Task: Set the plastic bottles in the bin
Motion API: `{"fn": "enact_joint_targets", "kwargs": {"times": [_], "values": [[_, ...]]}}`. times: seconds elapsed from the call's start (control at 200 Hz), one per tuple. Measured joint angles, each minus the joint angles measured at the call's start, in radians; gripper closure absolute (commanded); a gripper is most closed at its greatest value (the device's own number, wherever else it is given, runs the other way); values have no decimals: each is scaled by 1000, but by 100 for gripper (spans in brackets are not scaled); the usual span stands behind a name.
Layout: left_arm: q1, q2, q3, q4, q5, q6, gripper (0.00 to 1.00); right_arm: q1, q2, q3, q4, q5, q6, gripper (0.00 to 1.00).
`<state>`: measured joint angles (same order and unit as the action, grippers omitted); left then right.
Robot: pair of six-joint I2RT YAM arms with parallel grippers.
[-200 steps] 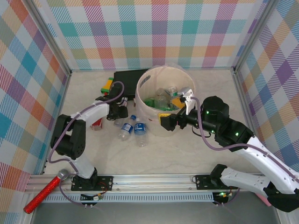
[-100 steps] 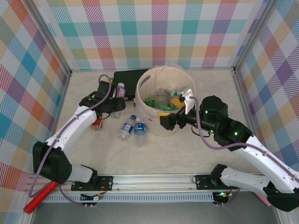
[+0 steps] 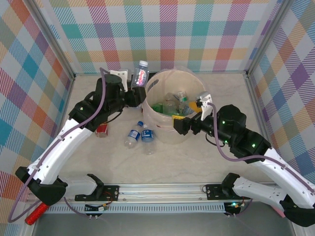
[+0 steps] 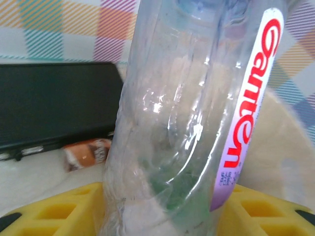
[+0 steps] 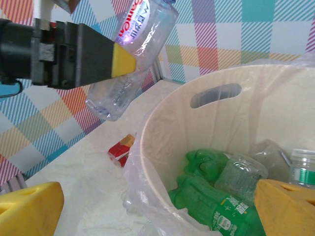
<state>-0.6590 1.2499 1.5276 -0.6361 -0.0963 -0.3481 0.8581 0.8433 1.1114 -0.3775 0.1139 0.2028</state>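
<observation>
The left gripper (image 3: 138,90) is clamped on a clear bottle (image 3: 141,74) with red lettering, held tilted, cap up, in the air just beside the far-left rim of the bin (image 3: 153,120). The right gripper (image 3: 190,114) hangs over the bin's near-right rim, jaws spread wide and empty. Green bottles (image 5: 216,209) and clear ones lie inside the bin. 2 blue-labelled bottles (image 3: 147,138) lie on the table near its left wall.

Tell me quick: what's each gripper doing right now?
Left gripper: closed on a clear bottle, held up beside the bin.
Right gripper: open, holding nothing, by the bin.
</observation>
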Motion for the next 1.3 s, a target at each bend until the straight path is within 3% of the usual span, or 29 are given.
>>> {"fn": "enact_joint_targets", "kwargs": {"times": [0.36, 0.655, 0.755, 0.82, 1.115, 1.3], "values": [[-153, 181, 102, 169, 45, -30, 46, 0, -64, -11, 2, 70, 3, 1], [-225, 368, 210, 188, 67, -33, 45, 0, -126, -23, -2, 116, 3, 1], [-230, 391, 227, 188, 72, -39, 25, 0, -143, -30, -4, 130, 2, 1], [-231, 395, 231, 187, 68, -42, 18, 0, -153, -33, -8, 137, 3, 1], [-231, 374, 231, 185, 21, -34, 8, 0, -155, -37, -10, 140, 3, 1], [-231, 281, 196, 180, -44, -26, 1, 0, -141, -37, -9, 132, 3, 1]]}}
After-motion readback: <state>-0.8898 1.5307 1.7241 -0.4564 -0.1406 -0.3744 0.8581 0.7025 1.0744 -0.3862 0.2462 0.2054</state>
